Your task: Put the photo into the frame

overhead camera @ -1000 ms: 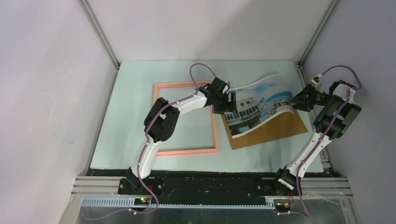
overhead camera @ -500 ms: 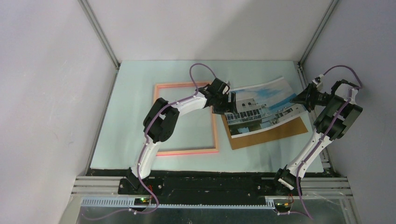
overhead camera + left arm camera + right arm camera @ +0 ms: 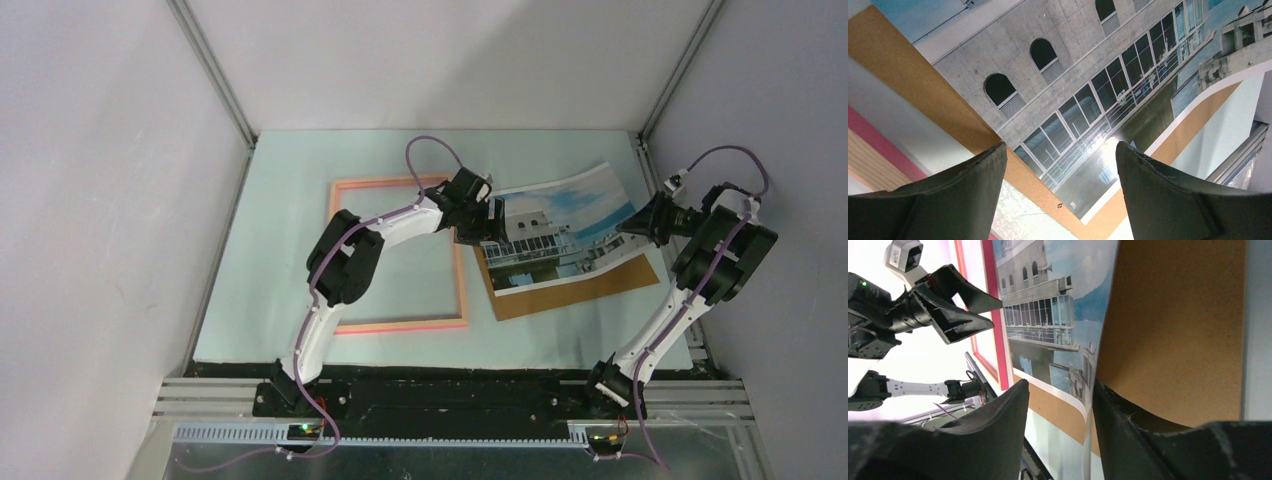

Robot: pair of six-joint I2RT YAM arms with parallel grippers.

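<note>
The photo (image 3: 560, 225), a glossy print of a white building, lies on the brown backing board (image 3: 590, 285), its right end lifted a little. The salmon-pink frame (image 3: 400, 325) lies flat to its left. My left gripper (image 3: 490, 222) hovers open over the photo's left end (image 3: 1083, 75), nothing between its fingers (image 3: 1060, 150). My right gripper (image 3: 632, 222) is at the photo's right edge. In the right wrist view that edge (image 3: 1088, 390) stands between the jaws (image 3: 1060, 385), against the right finger, with a gap to the left finger.
The backing board (image 3: 1173, 330) sticks out below and right of the photo. The frame's right rail (image 3: 1000, 340) runs just beyond the photo's left end. Walls close in the mat on three sides; the right arm stands near the right wall.
The photo's right side, curled up high a second ago, has dropped and lies flatter. My right gripper has barely moved, but its jaws have narrowed. The left arm has stayed put.
</note>
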